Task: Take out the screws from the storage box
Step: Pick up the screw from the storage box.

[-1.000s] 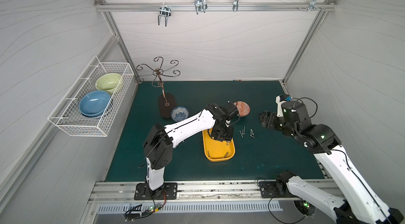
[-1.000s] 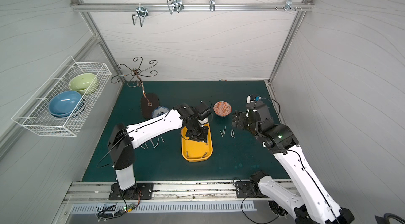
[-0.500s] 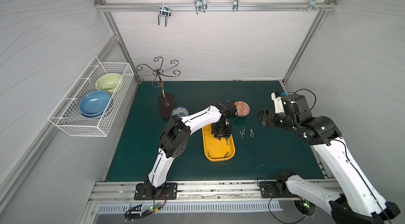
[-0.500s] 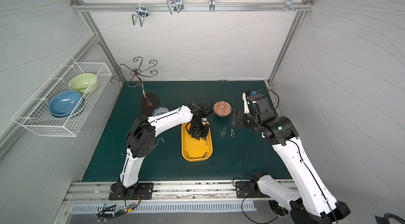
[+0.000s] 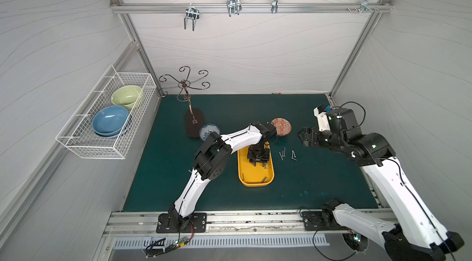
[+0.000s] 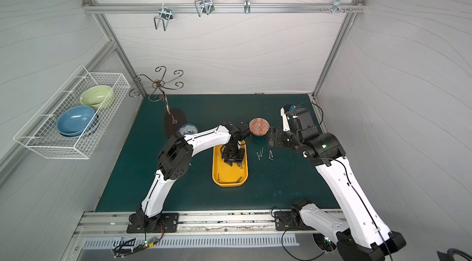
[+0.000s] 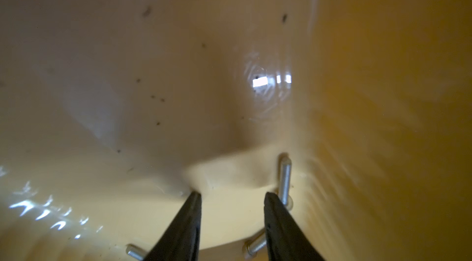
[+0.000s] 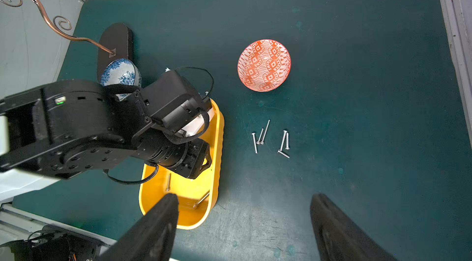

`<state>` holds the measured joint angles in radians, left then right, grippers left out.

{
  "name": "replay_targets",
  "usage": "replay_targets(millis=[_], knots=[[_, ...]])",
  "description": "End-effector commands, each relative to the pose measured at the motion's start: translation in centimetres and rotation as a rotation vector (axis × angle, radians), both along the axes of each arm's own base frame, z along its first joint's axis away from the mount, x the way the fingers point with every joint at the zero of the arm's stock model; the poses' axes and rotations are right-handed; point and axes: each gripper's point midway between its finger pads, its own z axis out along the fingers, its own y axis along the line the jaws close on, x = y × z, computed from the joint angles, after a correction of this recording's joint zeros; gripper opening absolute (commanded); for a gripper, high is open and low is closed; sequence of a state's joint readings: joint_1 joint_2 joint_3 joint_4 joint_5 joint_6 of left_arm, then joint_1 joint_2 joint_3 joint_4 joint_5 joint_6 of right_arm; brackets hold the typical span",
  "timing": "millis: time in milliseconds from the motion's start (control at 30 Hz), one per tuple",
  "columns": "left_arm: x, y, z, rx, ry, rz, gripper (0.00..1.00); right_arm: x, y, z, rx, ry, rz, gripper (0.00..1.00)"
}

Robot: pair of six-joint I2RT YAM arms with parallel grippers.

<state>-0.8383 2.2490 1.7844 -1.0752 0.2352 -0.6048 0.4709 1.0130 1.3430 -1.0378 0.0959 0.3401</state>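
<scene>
Left wrist view: left tool (image 7: 232, 194) part-open, empty, tips down inside shallow yellow plastic storage box (image 7: 383, 93) on green desk (image 5: 319, 183). One small silver metal screw (image 7: 285, 178) lies outside one finger (image 7: 275, 216), near the wall; closing likely misses or wedges it.

1. The left gripper (image 5: 258, 164) and its arm fill the far half of the storage box (image 5: 251, 176); only the near half lies open from above.
2. Inside, screws (image 7: 285, 178) lie against the box wall, just beside one finger (image 7: 278, 221): tight room there.
3. Right of the box, a loose cluster of screws and the red bowl (image 5: 281, 126) behind it leave a narrow bare strip.
4. The near and right parts of the counter (image 5: 319, 183) are bare.
5. Far left, the blue bowl (image 5: 209, 131) and the stand base (image 5: 194, 125) crowd together.
</scene>
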Motion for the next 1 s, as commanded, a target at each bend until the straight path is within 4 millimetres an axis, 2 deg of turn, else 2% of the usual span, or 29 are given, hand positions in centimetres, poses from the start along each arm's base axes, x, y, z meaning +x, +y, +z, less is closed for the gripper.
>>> replay_targets(millis=[0,67,333,533,767,900,967], knots=[[1.1,-0.2,-0.5,0.016,-0.028,0.001,0.43,-0.4,-0.1,0.4,0.000,0.005,0.009,0.84],[1.0,-0.4,-0.6,0.011,-0.025,0.001,0.42,-0.4,-0.1,0.4,0.003,0.005,0.010,0.84],[0.9,-2.1,1.4,-0.136,-0.071,0.013,0.44,-0.6,-0.1,0.2,0.010,0.012,0.009,0.84],[0.5,-2.2,1.0,-0.179,-0.092,0.046,0.46,-0.9,0.1,-0.5,0.025,0.031,0.012,0.84],[0.2,-1.4,-0.4,-0.058,-0.117,0.045,0.46,-1.2,0.5,-0.5,0.047,0.046,0.028,0.84],[-0.4,-2.5,-1.6,0.019,-0.152,-0.005,0.45,-1.5,0.5,-0.8,0.050,0.052,0.030,0.84],[-0.7,-2.1,-2.1,0.074,-0.178,-0.002,0.45,-1.8,0.5,-1.0,0.054,0.056,0.033,0.84]])
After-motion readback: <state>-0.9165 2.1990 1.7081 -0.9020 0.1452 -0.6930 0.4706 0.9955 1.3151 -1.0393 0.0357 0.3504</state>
